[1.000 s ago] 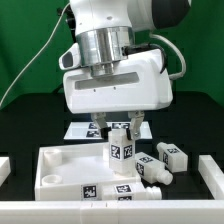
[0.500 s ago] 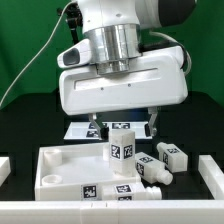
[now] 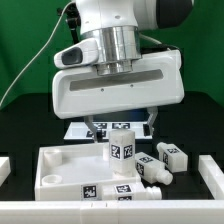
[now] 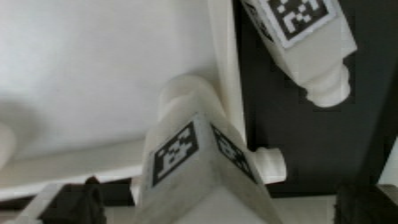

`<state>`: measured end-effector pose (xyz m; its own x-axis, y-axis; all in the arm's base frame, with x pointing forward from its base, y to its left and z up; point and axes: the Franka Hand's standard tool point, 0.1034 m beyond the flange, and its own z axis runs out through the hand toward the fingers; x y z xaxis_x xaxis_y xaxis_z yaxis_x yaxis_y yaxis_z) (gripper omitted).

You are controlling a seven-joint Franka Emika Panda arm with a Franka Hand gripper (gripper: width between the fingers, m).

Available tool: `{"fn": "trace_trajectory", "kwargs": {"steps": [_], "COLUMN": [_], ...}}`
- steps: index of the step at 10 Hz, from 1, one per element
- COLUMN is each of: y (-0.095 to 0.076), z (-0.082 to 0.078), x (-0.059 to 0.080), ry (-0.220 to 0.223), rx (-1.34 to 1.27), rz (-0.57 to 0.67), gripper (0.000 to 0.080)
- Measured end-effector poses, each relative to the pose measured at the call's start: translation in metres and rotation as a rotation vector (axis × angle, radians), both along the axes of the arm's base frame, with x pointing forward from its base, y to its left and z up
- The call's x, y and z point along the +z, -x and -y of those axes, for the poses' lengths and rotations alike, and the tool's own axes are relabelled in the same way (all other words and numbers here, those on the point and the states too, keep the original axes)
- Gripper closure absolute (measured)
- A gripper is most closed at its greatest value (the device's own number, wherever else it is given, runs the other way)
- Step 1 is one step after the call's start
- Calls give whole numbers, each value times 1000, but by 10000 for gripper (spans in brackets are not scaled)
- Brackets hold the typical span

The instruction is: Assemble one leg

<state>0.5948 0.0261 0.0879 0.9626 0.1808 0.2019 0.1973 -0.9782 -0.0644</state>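
Note:
One white leg [image 3: 120,147] with a black-and-white tag stands upright at the near right corner of the white square panel [image 3: 62,166]. My gripper [image 3: 121,125] hangs just above it, open, with one dark finger on each side of the leg's top and not touching it. In the wrist view the leg [image 4: 199,155] sits between the spread fingers of the gripper [image 4: 228,205], against the white panel [image 4: 89,80]. Nothing is held.
Two more legs [image 3: 171,154] [image 3: 150,169] lie just off the panel's edge on the exterior view's right; one shows in the wrist view [image 4: 311,45]. The marker board [image 3: 82,129] lies behind the panel. White rails border the front and both sides of the table.
The fingers, close around the leg's top one second ago, have spread apart. The hand has turned a lot above the leg. The leg stays upright where it was.

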Motion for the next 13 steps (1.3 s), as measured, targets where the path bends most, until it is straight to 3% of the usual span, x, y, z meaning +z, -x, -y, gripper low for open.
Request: {"fn": "trace_trajectory", "kwargs": {"steps": [3, 7, 10, 13], "y": [0, 0, -5, -7], "z": [2, 2, -6, -10], "x": [0, 0, 12, 12], "ry": [49, 55, 83, 87], "rx": [214, 253, 356, 364], "rz": [21, 9, -132, -168], "gripper": [150, 150, 150, 150]}}
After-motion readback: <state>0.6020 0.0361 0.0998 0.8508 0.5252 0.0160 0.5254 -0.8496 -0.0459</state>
